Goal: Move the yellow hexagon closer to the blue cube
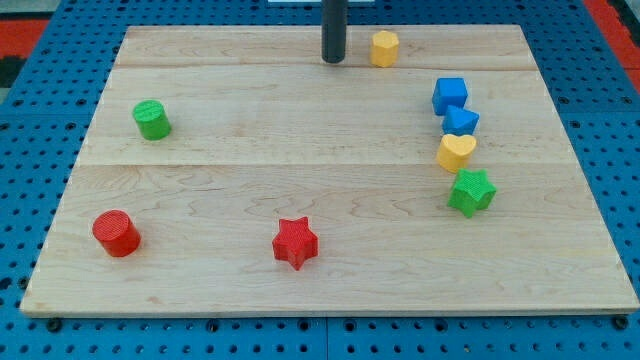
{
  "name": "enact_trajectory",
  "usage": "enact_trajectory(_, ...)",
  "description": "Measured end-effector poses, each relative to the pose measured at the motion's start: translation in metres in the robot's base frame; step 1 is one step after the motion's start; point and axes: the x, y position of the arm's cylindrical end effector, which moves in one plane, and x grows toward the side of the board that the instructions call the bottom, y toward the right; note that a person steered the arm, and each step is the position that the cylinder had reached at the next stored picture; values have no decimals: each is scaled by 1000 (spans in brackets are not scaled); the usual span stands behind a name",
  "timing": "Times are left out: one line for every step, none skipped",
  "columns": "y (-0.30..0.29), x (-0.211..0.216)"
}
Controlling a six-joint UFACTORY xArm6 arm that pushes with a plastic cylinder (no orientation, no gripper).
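Dark and upright, the rod is seen at the far edge of the wooden board (250, 150), my tip (333, 60) just left of the yellow hexagon (384, 48), apart; nothing is held. The blue cube (450, 95) lies nearer, to the right.

Wooden board (300, 150) carrying eight coloured blocks.

- No text, label, brand, number or sign can be read on the wooden board (330, 190).
- None is borne by the coloured blocks or by the blue pegboard (610, 150) around it.
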Motion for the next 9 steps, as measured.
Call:
enact_trajectory(51, -32)
enact_trajectory(71, -4)
enact_trajectory(76, 13)
enact_trajectory(17, 13)
enact_trajectory(9, 49)
enact_trajectory(54, 58)
enact_trajectory(93, 51)
enact_trajectory(102, 48)
enact_trajectory(103, 48)
